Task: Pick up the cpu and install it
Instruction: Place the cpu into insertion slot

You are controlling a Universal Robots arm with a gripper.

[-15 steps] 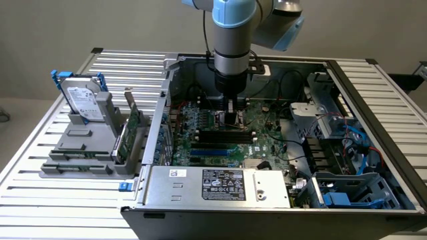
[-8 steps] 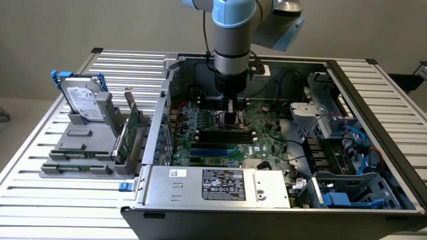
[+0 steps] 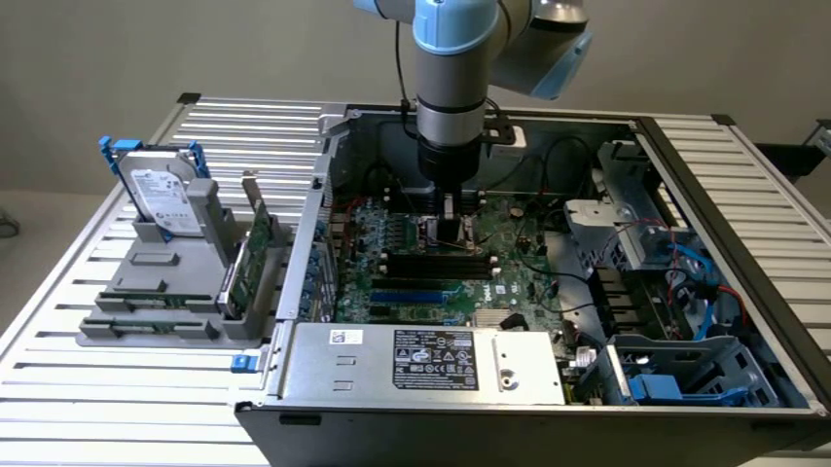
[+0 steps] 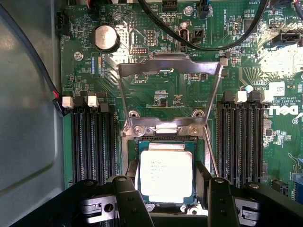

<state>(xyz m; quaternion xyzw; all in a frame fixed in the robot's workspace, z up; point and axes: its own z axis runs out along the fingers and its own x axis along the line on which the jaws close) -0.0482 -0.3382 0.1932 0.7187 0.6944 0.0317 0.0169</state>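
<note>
Wrist view: gripper [image 4: 168,191] fingers clamp cpu [image 4: 166,176] by sides, at open socket [image 4: 163,129].

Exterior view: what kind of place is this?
Probably a computer assembly or repair bench: an open computer case lies on a slatted table, a robot arm reaches over its motherboard, and a hard drive stands nearby.

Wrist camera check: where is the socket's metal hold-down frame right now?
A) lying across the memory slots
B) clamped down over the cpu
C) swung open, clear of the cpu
C: the metal hold-down frame is hinged back over the board, so the shiny top of the cpu is fully uncovered.
</note>
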